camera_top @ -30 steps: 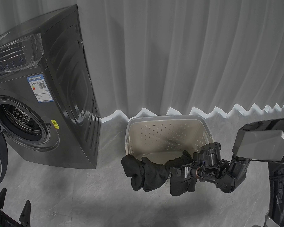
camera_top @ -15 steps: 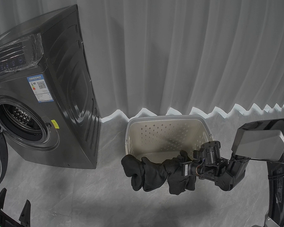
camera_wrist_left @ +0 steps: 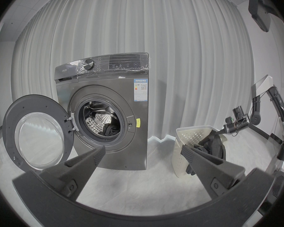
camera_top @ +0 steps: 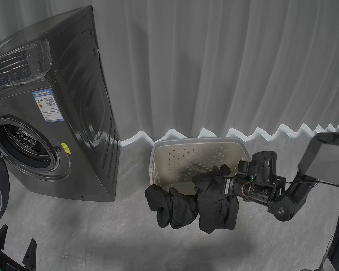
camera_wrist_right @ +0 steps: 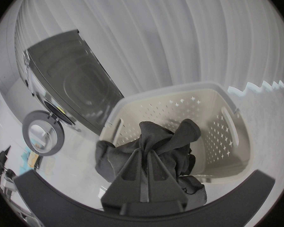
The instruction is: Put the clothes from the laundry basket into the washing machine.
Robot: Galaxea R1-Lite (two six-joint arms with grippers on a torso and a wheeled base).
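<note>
Raised, right claw (camera_wrist_right: 144,153) pinches black garment (camera_top: 214,207) above laundry basket (camera_top: 199,140) rim; left claw (camera_wrist_left: 141,149) wide.

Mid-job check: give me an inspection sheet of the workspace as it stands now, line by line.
Surface: grey marbled floor; the machine and basket stand on it.
Job's things: washing machine with its door open and a dark item in the drum; laundry basket beside it; dark garment lifted at one end, the other end draped over the basket's near rim.
Clutter: nothing seen.
Grippers: right gripper shut on the dark garment above the basket; left gripper open, low, facing the machine.
Cables: thin cable along the right arm, apart from the garment.
Surroundings: white curtain behind everything.
</note>
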